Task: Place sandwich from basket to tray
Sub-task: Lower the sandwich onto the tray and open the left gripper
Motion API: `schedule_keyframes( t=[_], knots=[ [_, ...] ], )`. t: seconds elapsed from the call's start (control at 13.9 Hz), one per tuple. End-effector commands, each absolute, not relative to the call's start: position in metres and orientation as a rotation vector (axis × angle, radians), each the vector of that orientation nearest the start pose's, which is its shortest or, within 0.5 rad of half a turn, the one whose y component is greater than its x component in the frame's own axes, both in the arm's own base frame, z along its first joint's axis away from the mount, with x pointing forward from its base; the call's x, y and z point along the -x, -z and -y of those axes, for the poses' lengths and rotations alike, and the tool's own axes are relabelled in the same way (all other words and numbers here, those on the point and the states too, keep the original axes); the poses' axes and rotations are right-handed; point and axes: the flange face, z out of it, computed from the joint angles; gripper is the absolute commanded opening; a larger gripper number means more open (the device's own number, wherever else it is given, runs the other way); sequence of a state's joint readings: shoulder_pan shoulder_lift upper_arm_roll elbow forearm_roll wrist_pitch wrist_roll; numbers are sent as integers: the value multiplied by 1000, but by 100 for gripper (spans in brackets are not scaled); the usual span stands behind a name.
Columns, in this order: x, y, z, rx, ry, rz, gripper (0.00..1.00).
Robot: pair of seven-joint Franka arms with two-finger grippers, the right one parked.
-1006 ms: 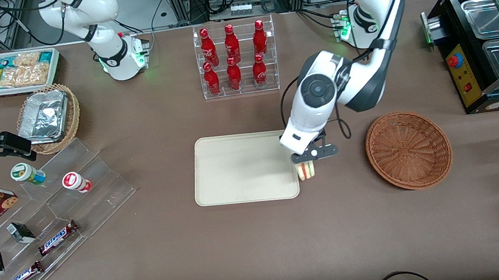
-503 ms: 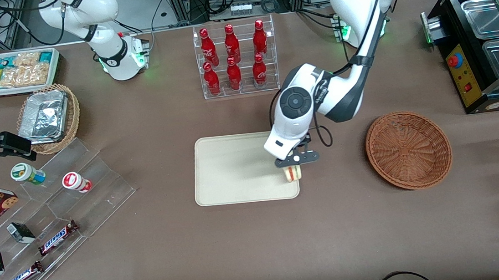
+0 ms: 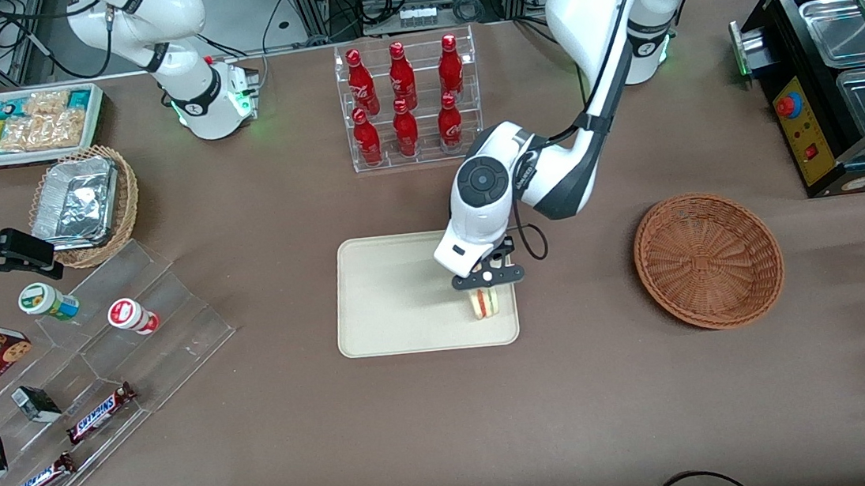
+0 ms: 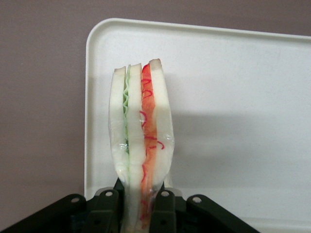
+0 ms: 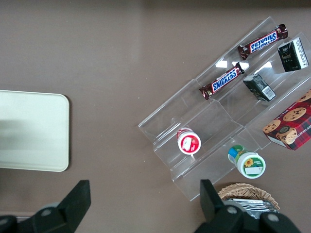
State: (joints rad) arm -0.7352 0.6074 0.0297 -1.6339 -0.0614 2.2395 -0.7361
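Observation:
My left gripper [image 3: 484,282] is shut on the sandwich [image 3: 484,302], a wedge of white bread with green and red filling. It holds the sandwich over the cream tray [image 3: 390,295], at the tray's corner nearest the front camera on the basket's side. In the left wrist view the fingers [image 4: 165,208] pinch the sandwich [image 4: 141,126] from both sides, with the tray [image 4: 233,97] beneath it. The reddish-brown wicker basket [image 3: 708,260] stands empty beside the tray, toward the working arm's end of the table.
A clear rack of red bottles [image 3: 407,102] stands farther from the front camera than the tray. A clear stepped stand with snacks [image 3: 89,387], a tan basket with a foil container [image 3: 83,201] and a white bin of packets [image 3: 32,123] lie toward the parked arm's end. A black appliance [image 3: 839,93] stands at the working arm's end.
My gripper has carried the sandwich sideways from just off the tray's edge to above the tray's corner, away from the basket.

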Motion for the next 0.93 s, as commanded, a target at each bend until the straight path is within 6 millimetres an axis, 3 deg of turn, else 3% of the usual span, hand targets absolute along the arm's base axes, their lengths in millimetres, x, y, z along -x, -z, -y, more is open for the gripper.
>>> schedule_keyframes(
  t=[0.0, 0.43, 0.86],
  knots=[
    [-521, -259, 462, 3164, 7, 80, 24],
    [-501, -235, 468, 3112, -27, -29, 22],
    [-496, -229, 468, 3099, -45, -99, 22]
  ],
)
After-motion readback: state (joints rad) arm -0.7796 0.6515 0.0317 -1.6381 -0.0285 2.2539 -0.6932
